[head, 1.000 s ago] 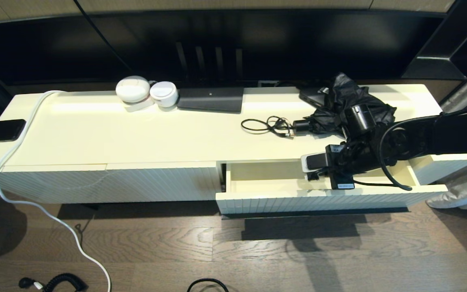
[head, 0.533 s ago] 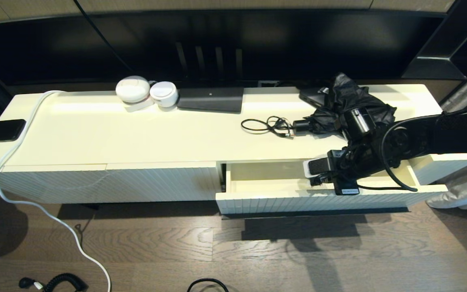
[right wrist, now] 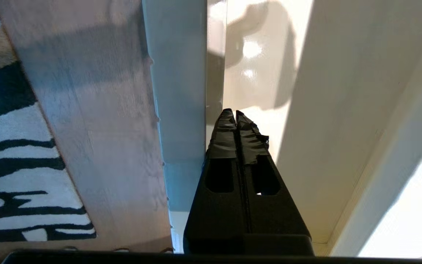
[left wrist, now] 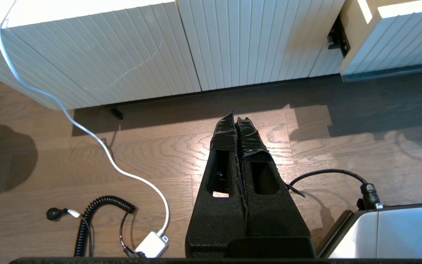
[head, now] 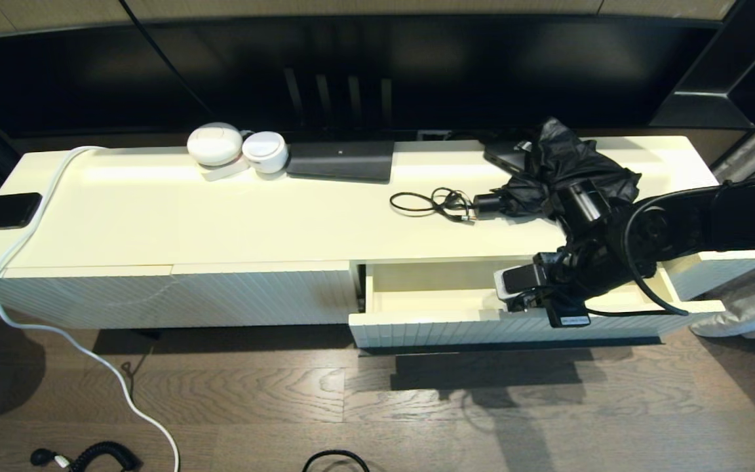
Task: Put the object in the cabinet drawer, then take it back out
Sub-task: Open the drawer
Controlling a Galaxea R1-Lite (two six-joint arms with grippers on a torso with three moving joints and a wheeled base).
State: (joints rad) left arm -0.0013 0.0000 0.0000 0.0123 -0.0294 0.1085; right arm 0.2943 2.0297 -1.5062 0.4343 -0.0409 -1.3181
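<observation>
Change since earlier: our right gripper (right wrist: 236,114) and its black arm have slid toward the drawer's right end and a little nearer its front edge; nothing else on the cabinet has shifted.

Drawer look: we see the wide shallow white cabinet drawer (head: 430,321) with a vertically ribbed front and a smooth cream inside; its handle does not show in our views.

Drawer place: it stands pulled out from the right half of the long cream low cabinet (head: 220,216), beside the closed ribbed front panel (head: 174,295).

Drawer contents: what we can see of the inside floor is bare; the part under our arm is hidden.

Right gripper: our fingers are pressed together with nothing between them, the tips over the cream inside just by the drawer's front wall.

Left gripper: our left gripper (left wrist: 236,119) hangs parked above the brown wood-plank floor (left wrist: 159,154) in front of the cabinet, fingers closed and empty.

Cabinet top: a crumpled black folding umbrella (head: 567,167) lies at the right, just behind our arm, with a thin black looped cord (head: 430,203) beside it.

Floor: a white cable (head: 56,314) trails down off the cabinet's left end.
</observation>
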